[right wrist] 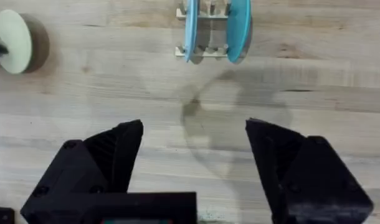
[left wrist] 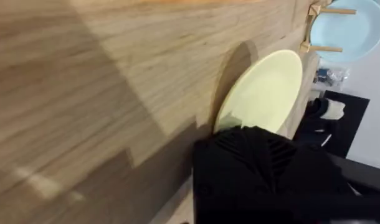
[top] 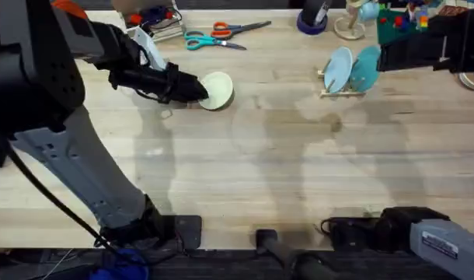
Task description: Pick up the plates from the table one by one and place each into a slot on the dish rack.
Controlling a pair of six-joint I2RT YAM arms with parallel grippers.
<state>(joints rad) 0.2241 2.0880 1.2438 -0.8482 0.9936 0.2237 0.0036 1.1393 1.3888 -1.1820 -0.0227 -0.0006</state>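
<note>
left hand (top: 196, 89) clamped on cream plate (top: 218, 89)

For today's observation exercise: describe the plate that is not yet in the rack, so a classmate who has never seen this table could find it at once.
Start at the wooden table and look just left of its centre, away from the dish rack. There the left gripper grips a small round plate, tilted up off the wood. It is pale cream-yellow, while the light blue plate and teal plate stand in the rack.
</note>
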